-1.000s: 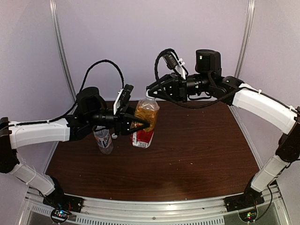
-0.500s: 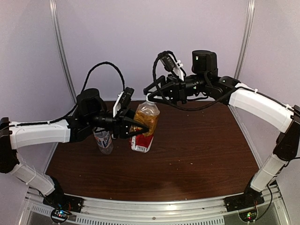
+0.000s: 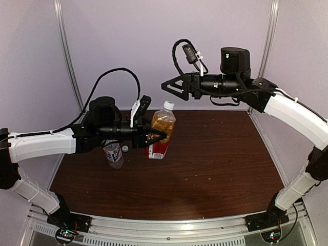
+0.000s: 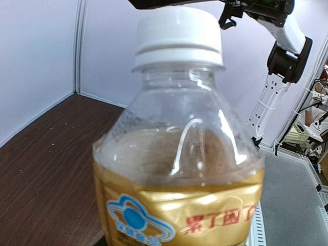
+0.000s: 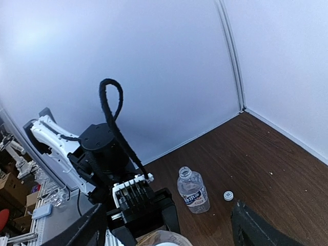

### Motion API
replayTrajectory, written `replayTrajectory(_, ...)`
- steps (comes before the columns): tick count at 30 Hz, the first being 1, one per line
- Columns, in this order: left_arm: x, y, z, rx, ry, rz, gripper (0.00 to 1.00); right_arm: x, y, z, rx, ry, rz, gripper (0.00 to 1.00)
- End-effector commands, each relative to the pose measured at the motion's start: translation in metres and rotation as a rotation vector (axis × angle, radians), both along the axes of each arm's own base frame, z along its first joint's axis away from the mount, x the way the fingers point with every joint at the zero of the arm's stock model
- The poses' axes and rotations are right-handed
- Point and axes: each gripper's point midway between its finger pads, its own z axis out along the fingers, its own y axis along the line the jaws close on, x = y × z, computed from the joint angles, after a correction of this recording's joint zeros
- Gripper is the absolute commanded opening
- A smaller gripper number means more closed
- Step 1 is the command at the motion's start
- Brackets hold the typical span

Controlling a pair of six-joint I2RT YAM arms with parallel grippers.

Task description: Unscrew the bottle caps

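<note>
The right gripper (image 3: 166,87) is hanging over the white cap (image 3: 168,105) of the amber bottle (image 3: 163,125), leaving a gap of air between. The left arm (image 3: 46,145) is blocking that bottle's left side. The clear bottle (image 3: 114,154) and a loose cap (image 3: 124,148) are crowding there too. The table (image 3: 230,159) is giving lots of room on its right half.

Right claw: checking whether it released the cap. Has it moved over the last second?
Yes. Against the table's back edge, the right claw has risen clear of the white cap, which stays on the amber bottle; it stands open.
</note>
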Motion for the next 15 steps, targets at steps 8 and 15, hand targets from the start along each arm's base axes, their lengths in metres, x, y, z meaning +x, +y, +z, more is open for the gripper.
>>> replayTrajectory(8, 0.022, 0.005, 0.019, -0.012, -0.059, 0.136, 0.35, 0.024, 0.000, -0.031, -0.082, 0.123, -0.241, 0.84)
replayTrajectory(15, 0.024, 0.008, 0.020, -0.011, -0.065, 0.156, 0.35, 0.022, 0.007, -0.046, -0.078, 0.153, -0.218, 0.72)
